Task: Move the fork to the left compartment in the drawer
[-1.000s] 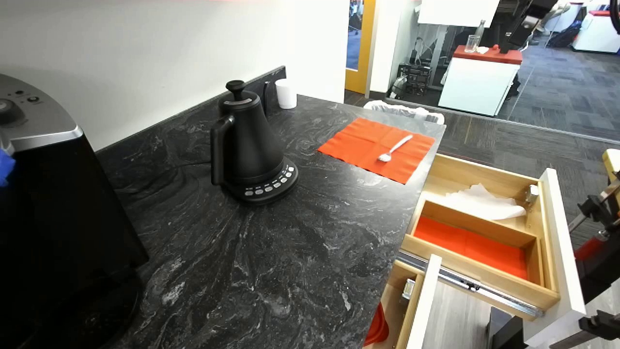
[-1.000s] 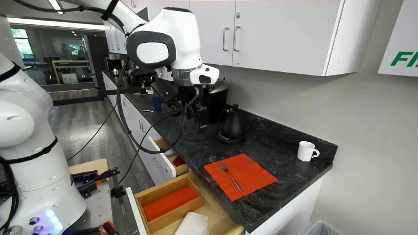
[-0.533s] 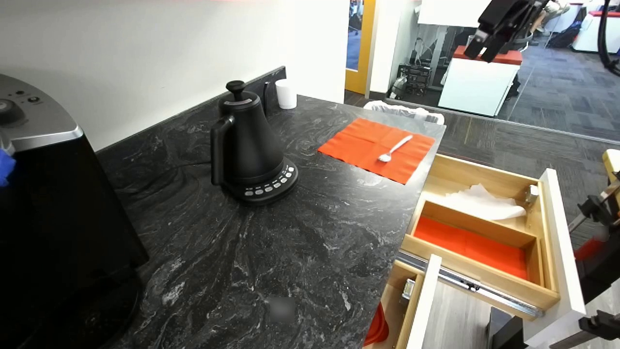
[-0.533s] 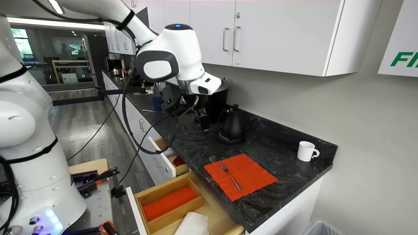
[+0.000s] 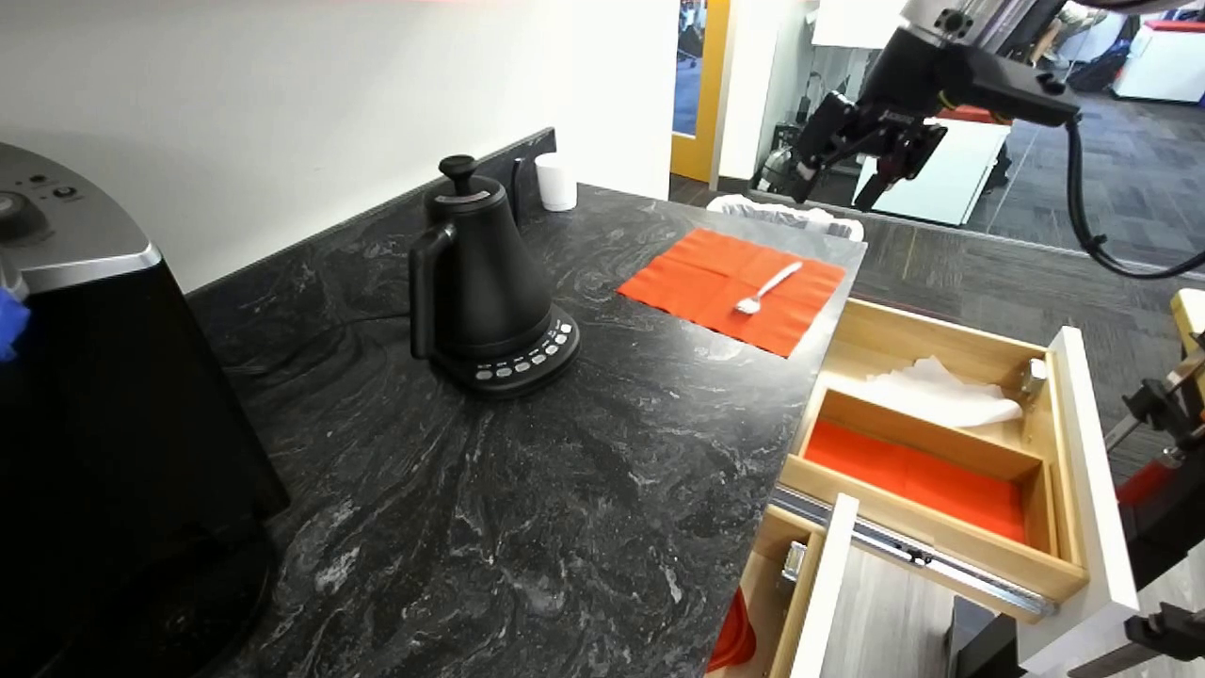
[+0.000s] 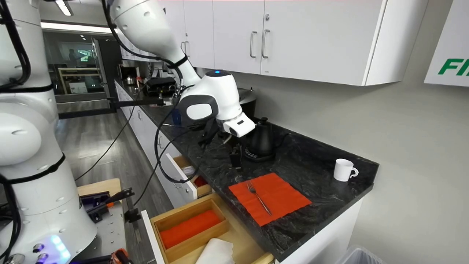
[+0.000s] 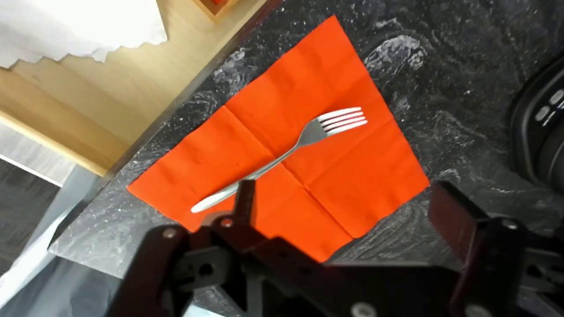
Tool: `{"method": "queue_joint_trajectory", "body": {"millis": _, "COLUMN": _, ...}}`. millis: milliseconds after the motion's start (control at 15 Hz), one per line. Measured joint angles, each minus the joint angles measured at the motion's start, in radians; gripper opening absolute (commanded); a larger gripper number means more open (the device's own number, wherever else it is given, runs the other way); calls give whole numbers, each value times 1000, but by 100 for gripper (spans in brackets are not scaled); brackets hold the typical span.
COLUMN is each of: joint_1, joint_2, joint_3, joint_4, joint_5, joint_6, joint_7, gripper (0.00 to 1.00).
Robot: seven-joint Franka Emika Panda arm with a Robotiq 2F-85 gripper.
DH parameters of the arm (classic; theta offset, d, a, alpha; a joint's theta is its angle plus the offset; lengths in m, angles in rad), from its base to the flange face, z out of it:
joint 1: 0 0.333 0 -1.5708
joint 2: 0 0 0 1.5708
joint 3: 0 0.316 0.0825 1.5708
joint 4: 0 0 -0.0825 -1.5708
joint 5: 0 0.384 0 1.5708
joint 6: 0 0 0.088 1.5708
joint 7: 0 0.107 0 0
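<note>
Fork on napkin near front edge of bench, presumably easing transfer into drawer; claw spread, gripping nothing.

Fork on the orange-red mat — the hand (fingers apart) higher up, the drawer below the counter.

Orange-red mat partly hidden behind the gripper in the wrist view, kettle off to its side and drawer beyond cut off by edges, button labels seemingly too small to read
</note>
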Motion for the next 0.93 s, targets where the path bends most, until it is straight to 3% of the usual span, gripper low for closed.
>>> {"method": "queue_joint_trajectory", "body": {"millis": 400, "joint_1": 71, "joint_2": 180, "joint_3": -128, "joint_4": 166, "joint_5": -106, "joint_6": 2, "joint_7": 384, "gripper": 100}}
{"method": "queue_joint_trajectory", "body": {"millis": 933, "joint_1": 322, "joint_2": 401, "joint_3": -384, "joint_4": 360, "joint_5": -147, "joint_6": -45, "joint_7": 906, "gripper": 100}}
